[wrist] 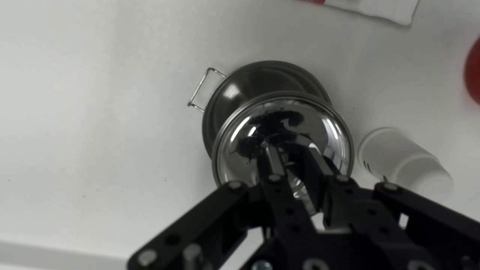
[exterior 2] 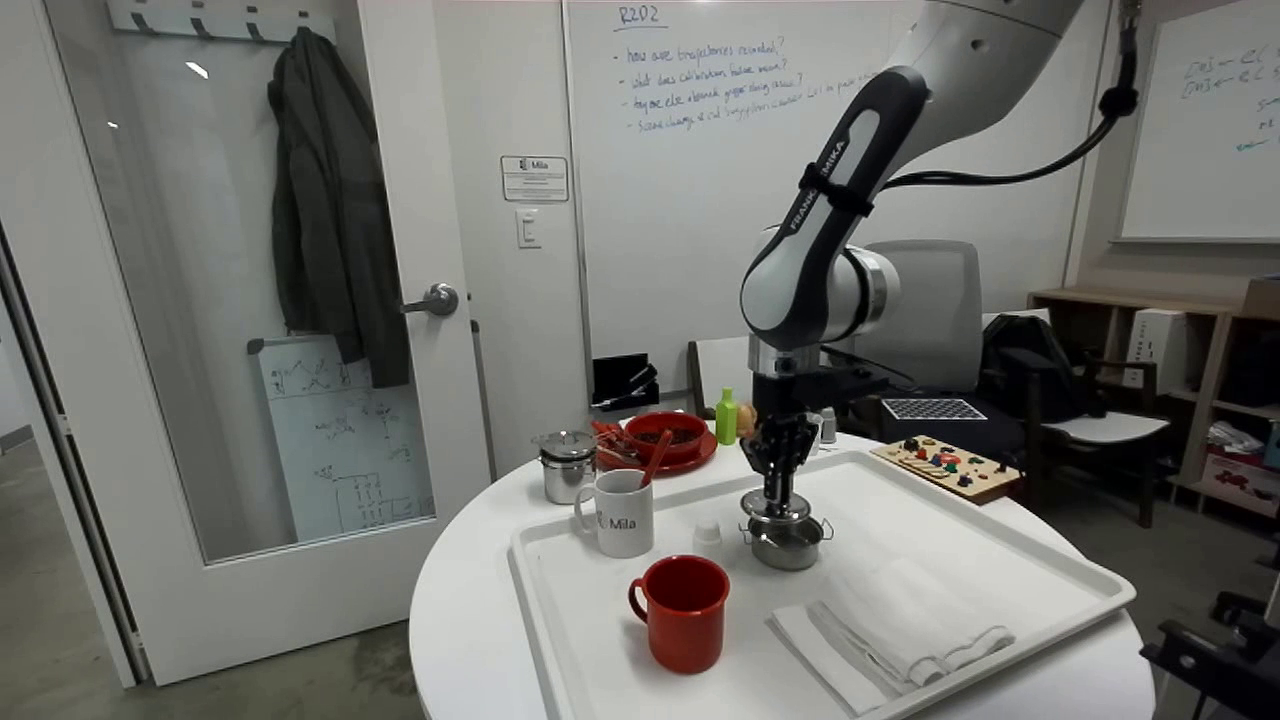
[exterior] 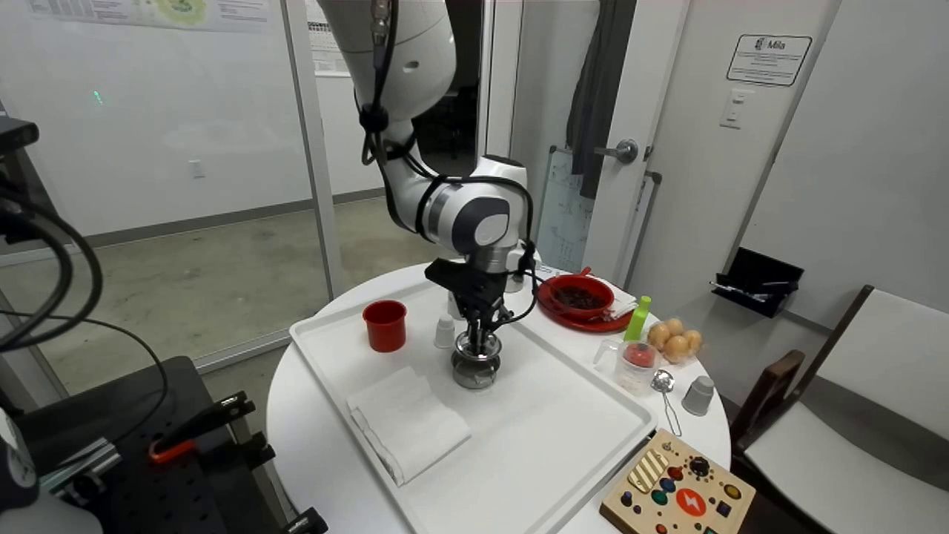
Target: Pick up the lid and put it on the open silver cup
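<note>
The lid is a round shiny silver disc (wrist: 232, 157) held in my gripper (wrist: 288, 148) in the wrist view. The fingers are closed around its middle, where the grip is partly hidden. The open silver cup (wrist: 258, 80) is below it, partly covered by the lid, with one wire handle showing. In an exterior view the lid (exterior 2: 757, 507) hangs just above the cup (exterior 2: 786, 548), roughly over its centre, under my gripper (exterior 2: 777, 492). In an exterior view the lid (exterior: 464, 345) also shows over the cup (exterior: 475, 375); whether they touch is unclear.
The cup stands on a white tray (exterior: 541, 430). A red cup (exterior 2: 687, 615), a white mug (exterior 2: 626, 518), a small white cup (wrist: 403, 161) and a folded white napkin (exterior: 409, 424) are also on it. A narrower lidded silver container (exterior 2: 568, 470) stands beyond the tray.
</note>
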`<state>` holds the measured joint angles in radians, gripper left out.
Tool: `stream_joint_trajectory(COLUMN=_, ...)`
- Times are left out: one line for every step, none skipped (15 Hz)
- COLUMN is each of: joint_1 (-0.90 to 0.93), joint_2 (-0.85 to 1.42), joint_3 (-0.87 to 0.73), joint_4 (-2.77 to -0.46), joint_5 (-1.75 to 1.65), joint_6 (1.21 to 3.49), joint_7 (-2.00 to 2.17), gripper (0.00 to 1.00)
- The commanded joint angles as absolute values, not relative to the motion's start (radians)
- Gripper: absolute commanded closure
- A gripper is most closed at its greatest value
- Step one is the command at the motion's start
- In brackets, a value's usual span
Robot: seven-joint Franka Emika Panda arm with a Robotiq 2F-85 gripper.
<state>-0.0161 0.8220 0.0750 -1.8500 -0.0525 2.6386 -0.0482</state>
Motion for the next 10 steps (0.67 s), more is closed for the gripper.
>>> stream_joint_trajectory(joint_1=-0.017, joint_2=0.865, joint_3=0.07, joint_4=-1.801, joint_5=-0.026, joint_6=2.61, joint_7=-0.055, gripper=0.88)
stream_joint_trajectory(joint_1=-0.02, joint_2=0.871, joint_3=0.07, joint_4=-1.8, joint_5=-0.024, joint_6=2.609, joint_7=-0.056, gripper=0.88)
stream_joint_trajectory(joint_1=-0.023, joint_2=0.875, joint_3=0.07, joint_4=-1.801, joint_5=-0.022, joint_6=2.609, joint_7=-0.056, gripper=0.88)
stream_joint_trajectory(joint_1=-0.026, joint_2=0.879, joint_3=0.071, joint_4=-1.801, joint_5=-0.02, joint_6=2.608, joint_7=-0.057, gripper=0.88)
stream_joint_trajectory(joint_1=-0.029, joint_2=0.882, joint_3=0.072, joint_4=-1.803, joint_5=-0.018, joint_6=2.607, joint_7=-0.058, gripper=0.88)
stream_joint_trajectory(joint_1=-0.031, joint_2=0.885, joint_3=0.073, joint_4=-1.804, joint_5=-0.016, joint_6=2.606, joint_7=-0.059, gripper=0.88)
stream_joint_trajectory(joint_1=-0.032, joint_2=0.887, joint_3=0.074, joint_4=-1.807, joint_5=-0.015, joint_6=2.605, joint_7=-0.06, gripper=0.88)
stream_joint_trajectory(joint_1=-0.032, joint_2=0.889, joint_3=0.075, joint_4=-1.808, joint_5=-0.014, joint_6=2.604, joint_7=-0.06, gripper=0.88)
stream_joint_trajectory(joint_1=-0.03, joint_2=0.891, joint_3=0.074, joint_4=-1.809, joint_5=-0.014, joint_6=2.601, joint_7=-0.057, gripper=0.87)
stream_joint_trajectory(joint_1=-0.03, joint_2=0.892, joint_3=0.074, joint_4=-1.808, joint_5=-0.013, joint_6=2.599, joint_7=-0.057, gripper=0.56)
